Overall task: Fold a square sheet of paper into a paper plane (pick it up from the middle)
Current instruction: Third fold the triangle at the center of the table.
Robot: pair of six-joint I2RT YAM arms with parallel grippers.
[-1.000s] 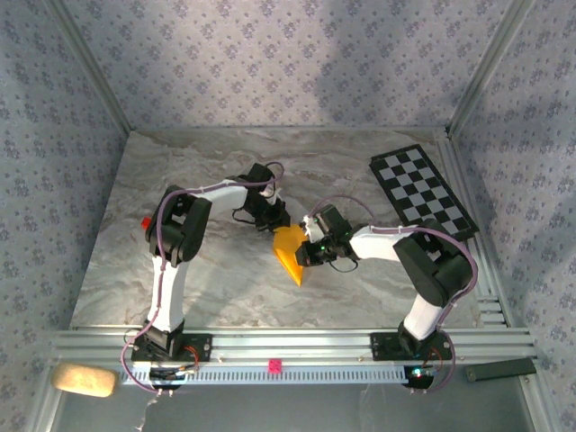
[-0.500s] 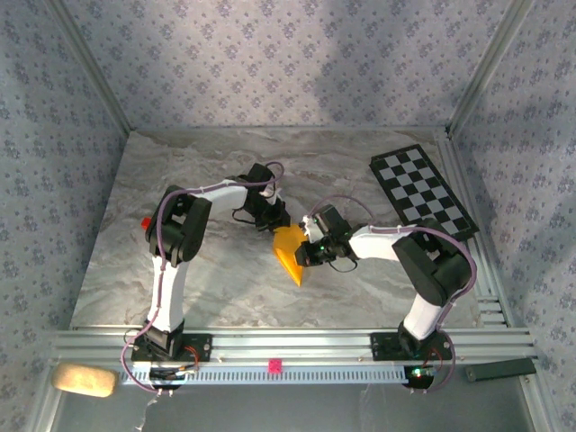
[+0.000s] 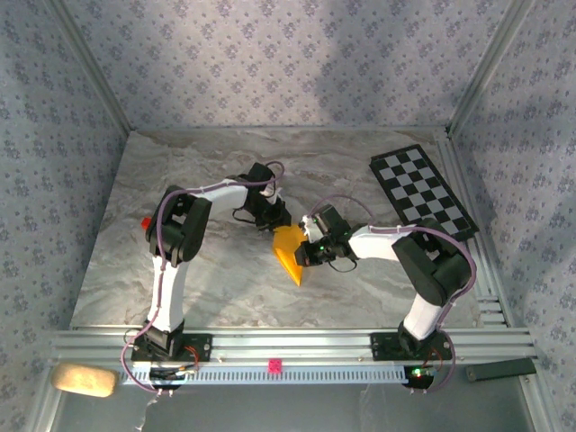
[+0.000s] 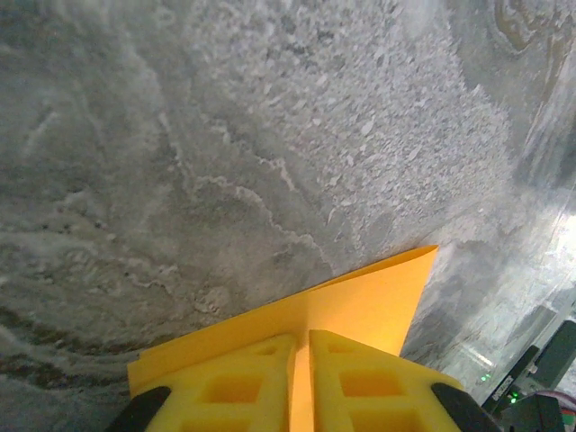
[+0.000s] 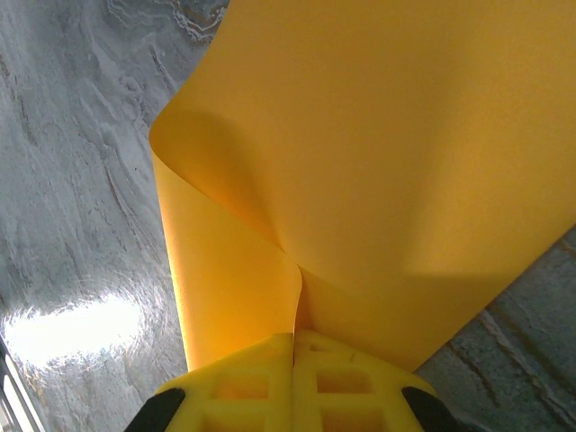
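Roughly, paper running far-to-near, tip nearward

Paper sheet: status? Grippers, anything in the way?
Left gripper slightly open at square sheet of paper. Right gripper shut on it; sheet curled. Checkered board apart, not blocking.

Right pincer keeping still.
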